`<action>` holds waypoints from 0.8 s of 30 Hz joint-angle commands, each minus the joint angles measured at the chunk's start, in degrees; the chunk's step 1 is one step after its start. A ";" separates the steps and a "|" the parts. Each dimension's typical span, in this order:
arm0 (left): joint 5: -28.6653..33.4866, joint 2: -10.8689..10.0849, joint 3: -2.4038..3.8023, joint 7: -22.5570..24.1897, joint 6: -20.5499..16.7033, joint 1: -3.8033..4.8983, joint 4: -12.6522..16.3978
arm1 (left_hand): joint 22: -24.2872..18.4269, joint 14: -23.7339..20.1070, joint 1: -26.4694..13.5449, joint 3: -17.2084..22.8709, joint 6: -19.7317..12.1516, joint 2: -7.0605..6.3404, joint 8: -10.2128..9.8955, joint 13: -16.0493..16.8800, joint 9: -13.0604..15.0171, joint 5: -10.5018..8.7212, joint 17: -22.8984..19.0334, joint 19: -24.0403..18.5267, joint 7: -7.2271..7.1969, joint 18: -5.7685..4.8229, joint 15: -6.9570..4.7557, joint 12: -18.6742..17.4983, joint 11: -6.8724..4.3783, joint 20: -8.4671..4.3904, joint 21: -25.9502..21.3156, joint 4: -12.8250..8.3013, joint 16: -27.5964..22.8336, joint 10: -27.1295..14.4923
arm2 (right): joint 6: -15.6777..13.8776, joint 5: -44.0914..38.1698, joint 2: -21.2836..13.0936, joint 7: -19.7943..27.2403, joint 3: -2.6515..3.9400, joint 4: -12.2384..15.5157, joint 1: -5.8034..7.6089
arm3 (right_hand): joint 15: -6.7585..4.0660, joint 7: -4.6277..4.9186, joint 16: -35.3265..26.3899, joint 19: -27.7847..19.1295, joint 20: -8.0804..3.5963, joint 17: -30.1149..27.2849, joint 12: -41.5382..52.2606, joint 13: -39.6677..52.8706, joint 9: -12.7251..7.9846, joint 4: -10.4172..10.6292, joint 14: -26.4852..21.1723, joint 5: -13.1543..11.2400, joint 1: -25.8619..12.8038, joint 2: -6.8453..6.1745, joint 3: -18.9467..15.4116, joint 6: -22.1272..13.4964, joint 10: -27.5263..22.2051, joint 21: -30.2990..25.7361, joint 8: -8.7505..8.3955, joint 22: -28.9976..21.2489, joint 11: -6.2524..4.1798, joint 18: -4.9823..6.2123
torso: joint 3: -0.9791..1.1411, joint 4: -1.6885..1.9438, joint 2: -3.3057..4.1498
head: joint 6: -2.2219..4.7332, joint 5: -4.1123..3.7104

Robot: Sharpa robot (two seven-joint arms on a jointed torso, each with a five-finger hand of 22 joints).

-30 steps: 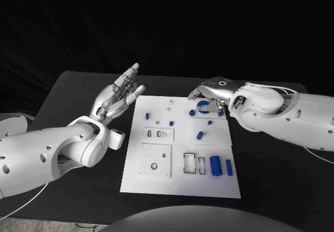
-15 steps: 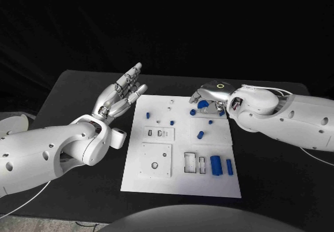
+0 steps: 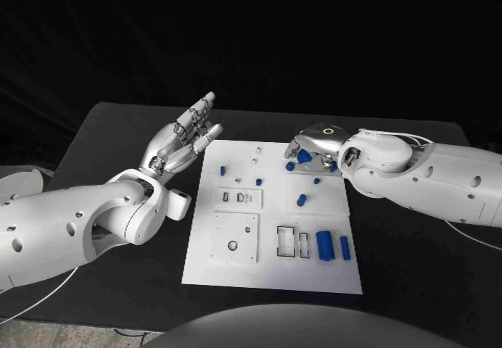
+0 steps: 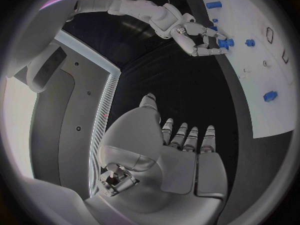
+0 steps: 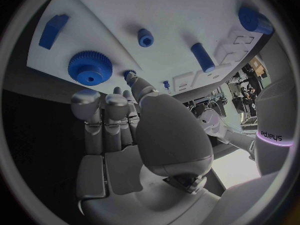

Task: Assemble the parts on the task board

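Left hand (image 3: 183, 143): fingers straight and apart, holding nothing, beside the board's far left corner.
Right hand (image 3: 317, 147): fingers curled; grip cannot be told.
Gear (image 5: 90, 68): blue, toothed, flat on the white board (image 3: 274, 274), far right corner.

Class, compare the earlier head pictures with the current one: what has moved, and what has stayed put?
The right hand has shifted slightly along the far end of the task board, its fingers still bent over the blue gear; whether it grips it is unclear. The left hand stays raised and open beside the board. The other blue parts have not moved.
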 commanded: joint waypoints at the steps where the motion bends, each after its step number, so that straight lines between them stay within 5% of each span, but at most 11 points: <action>1: 0.31 0.21 0.02 0.59 1.29 0.07 0.01 | 0.07 -0.07 0.43 0.22 0.08 0.15 0.28 0.09 0.07 0.37 -0.09 0.15 0.51 0.94 0.48 0.35 0.46 0.47 0.35 0.00 -0.26 -0.17 | 0.38 -0.73 0.26 1.00 0.04 -0.42 -0.21 | -0.02 0.18 0.02 -0.42 0.03 -0.05 -0.28 0.01 0.08 0.04 -0.40 0.01 -0.47 0.02 0.58 0.54 0.61 0.36 0.33 0.18 0.01 -0.71 | -0.04 0.01 0.03 | -0.24 -0.10; 24: 0.59 0.91 -0.04 0.20 2.16 0.03 -0.94 | 0.15 -0.07 1.10 0.39 0.40 0.48 0.31 0.16 0.11 1.01 -0.09 0.34 1.19 0.94 0.77 0.89 1.44 0.99 0.52 -0.01 -0.26 0.09 | -0.37 1.18 1.71 3.07 0.22 -2.47 -1.36 | 0.22 0.30 -0.07 -1.01 0.17 -0.64 -0.21 0.06 0.97 1.15 -0.96 -1.95 -0.40 0.97 4.40 4.72 5.65 0.99 1.12 1.83 -0.21 -0.84 | -0.05 0.06 0.05 | -0.81 0.20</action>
